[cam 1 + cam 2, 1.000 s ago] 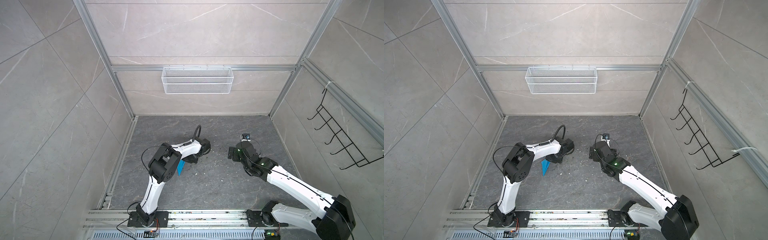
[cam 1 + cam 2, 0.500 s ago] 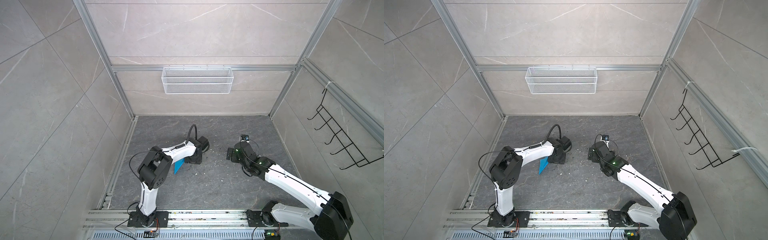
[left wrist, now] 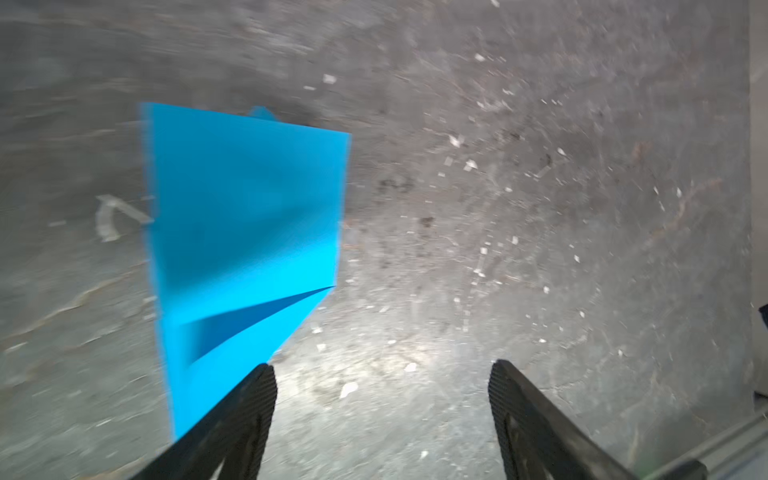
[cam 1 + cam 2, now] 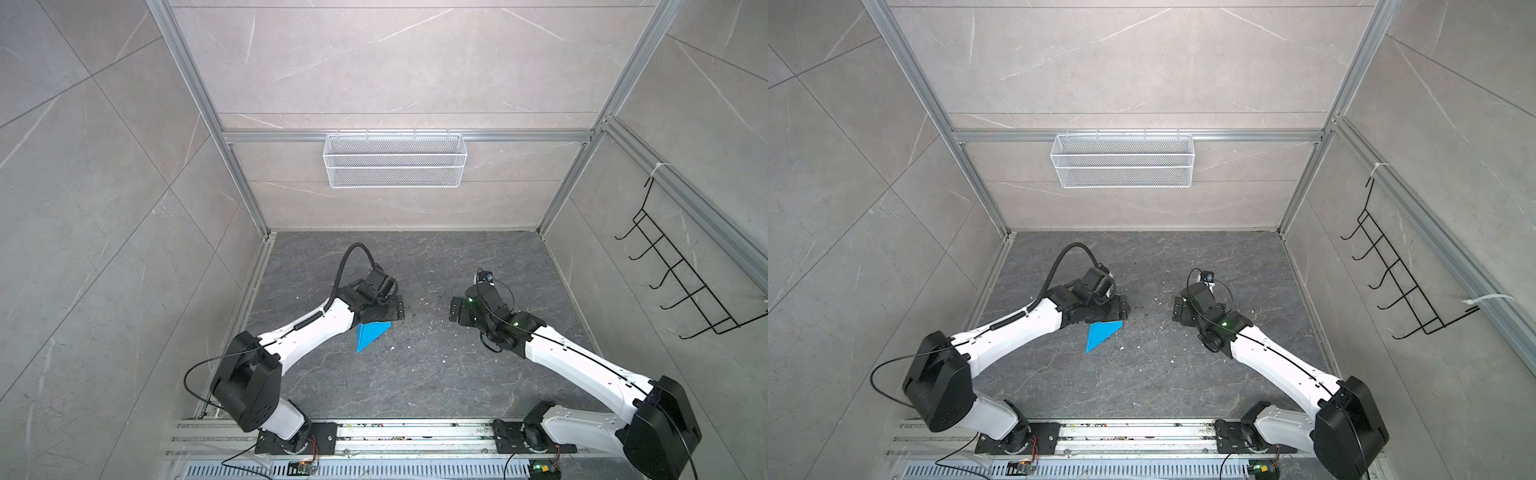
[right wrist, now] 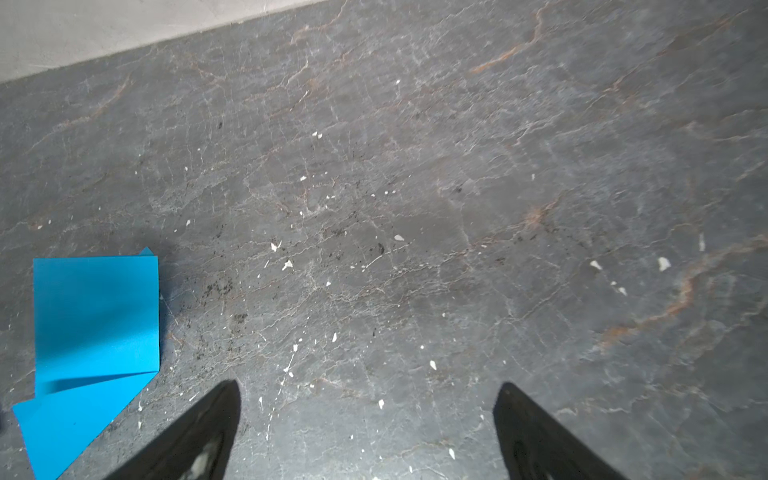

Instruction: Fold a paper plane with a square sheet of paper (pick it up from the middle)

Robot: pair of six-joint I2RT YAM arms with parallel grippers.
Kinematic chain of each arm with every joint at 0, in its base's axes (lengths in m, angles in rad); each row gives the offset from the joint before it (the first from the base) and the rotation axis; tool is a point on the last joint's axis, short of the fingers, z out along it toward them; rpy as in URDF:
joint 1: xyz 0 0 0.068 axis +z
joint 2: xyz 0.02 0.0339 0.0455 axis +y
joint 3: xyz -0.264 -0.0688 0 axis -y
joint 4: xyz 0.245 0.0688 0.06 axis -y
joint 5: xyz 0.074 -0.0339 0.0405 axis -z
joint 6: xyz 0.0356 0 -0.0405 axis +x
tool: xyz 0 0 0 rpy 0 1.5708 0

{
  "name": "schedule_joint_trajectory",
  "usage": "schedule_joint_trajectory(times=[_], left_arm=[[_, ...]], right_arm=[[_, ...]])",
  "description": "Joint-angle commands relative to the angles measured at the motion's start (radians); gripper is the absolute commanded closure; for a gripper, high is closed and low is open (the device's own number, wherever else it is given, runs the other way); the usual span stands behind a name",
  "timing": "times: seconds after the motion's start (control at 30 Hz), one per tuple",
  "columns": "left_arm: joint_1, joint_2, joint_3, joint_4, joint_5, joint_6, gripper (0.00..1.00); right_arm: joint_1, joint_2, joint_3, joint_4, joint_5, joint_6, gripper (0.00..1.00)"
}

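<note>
Dark grey stone-patterned tabletop [image 4: 436,374], flecked with pale crumbs [image 5: 286,264]. The blue paper [image 3: 245,232], folded to 1 pointed end, lies flat just beside 1 finger of the left claw [image 3: 382,372], outside its wide-spread, empty jaws. The right claw [image 5: 368,390], jaws likewise spread and empty, hovers well apart from the paper.

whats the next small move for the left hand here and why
Probably slide the left hand sideways over the paper and press its raised flap flat. The hand is open and holds nothing, the paper lies beside it with one fold gaping, and the right hand is open, apart.
</note>
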Motion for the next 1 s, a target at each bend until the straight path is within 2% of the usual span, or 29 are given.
schedule_joint_trajectory(times=[0.0,0.1,0.23,0.4,0.6,0.77,0.87,0.97], left_arm=[[0.073,-0.076,-0.103,0.014,-0.028,0.049,0.16],[0.127,-0.114,-0.184,0.046,0.018,0.058,0.18],[0.164,-0.105,-0.232,0.095,0.058,0.052,0.26],[0.186,-0.027,-0.224,0.117,0.063,0.052,0.35],[0.212,0.044,-0.2,0.096,0.059,0.036,0.56],[0.213,0.085,-0.19,0.092,0.055,0.034,0.65],[0.213,0.115,-0.177,0.079,0.052,0.032,0.7],[0.213,0.141,-0.169,0.082,0.068,0.032,0.75]], right_arm=[[-0.004,0.035,-0.005,0.024,-0.054,0.028,0.03],[-0.005,0.063,0.002,0.034,-0.078,0.037,0.04],[-0.003,0.1,0.012,0.048,-0.113,0.042,0.05],[-0.004,0.131,0.024,0.06,-0.154,0.044,0.06],[-0.005,0.152,0.029,0.061,-0.176,0.043,0.07],[-0.004,0.172,0.033,0.078,-0.212,0.036,0.07],[-0.005,0.197,0.037,0.116,-0.305,0.013,0.08],[-0.005,0.234,0.041,0.191,-0.454,-0.012,0.1]])
